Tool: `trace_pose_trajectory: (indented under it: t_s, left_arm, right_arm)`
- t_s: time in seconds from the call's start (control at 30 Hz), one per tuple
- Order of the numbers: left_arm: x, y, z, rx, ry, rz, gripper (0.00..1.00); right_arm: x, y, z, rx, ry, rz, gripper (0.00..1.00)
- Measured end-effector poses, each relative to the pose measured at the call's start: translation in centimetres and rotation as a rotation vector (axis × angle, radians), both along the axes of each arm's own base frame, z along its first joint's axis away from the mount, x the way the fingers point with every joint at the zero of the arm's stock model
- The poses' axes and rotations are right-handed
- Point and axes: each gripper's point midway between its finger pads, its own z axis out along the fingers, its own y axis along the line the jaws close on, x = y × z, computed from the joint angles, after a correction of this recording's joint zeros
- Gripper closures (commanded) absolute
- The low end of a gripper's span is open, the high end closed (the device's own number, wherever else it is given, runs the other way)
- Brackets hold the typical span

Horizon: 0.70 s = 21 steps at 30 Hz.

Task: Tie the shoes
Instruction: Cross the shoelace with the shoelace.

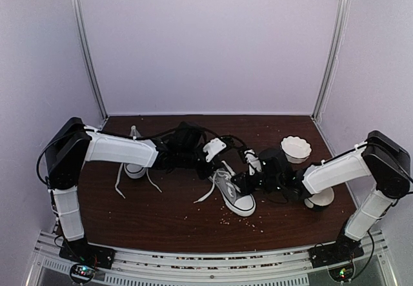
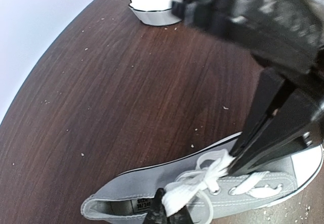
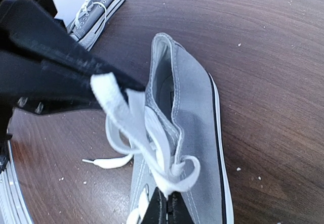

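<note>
A small grey sneaker (image 1: 236, 197) with a white toe cap is lying in the middle of the dark wooden worktop (image 1: 168, 215), toe pointing toward the near edge. Its white laces (image 3: 152, 148) are stretching up over the tongue. The left hand (image 2: 164, 210) is pinching a flat lace strand (image 2: 177, 196), fingers closed tight on it. The right hand (image 3: 166, 206) is facing it from the opposite side, clamping a lace loop (image 3: 182, 176) just above the eyelets. The second sneaker (image 1: 133, 164) is sitting well apart to the left, beneath the left arm (image 1: 122, 149), its laces trailing loose. A white scalloped bowl (image 1: 295, 148) is standing at the far right. Crumbs (image 2: 225, 107) are dotting the wood.
</note>
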Motion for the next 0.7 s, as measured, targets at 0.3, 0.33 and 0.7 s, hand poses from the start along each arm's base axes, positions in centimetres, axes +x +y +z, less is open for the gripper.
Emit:
trace_pose_trajectory:
  t_s: [0.3, 0.33, 0.7]
  left_arm:
    - [0.6, 0.4, -0.1, 0.001, 0.005, 0.014, 1.00]
    - [0.5, 0.4, -0.2, 0.003, 0.006, 0.013, 1.00]
    - [-0.9, 0.1, -1.0, 0.021, 0.042, -0.027, 1.00]
  right_arm:
    - [-3.4, -0.1, 3.2, 0.003, 0.022, 0.159, 1.00]
    - [-3.9, 0.2, 3.5, 0.005, 0.034, 0.191, 1.00]
    - [-6.1, 0.3, 5.5, 0.018, 0.170, 0.334, 1.00]
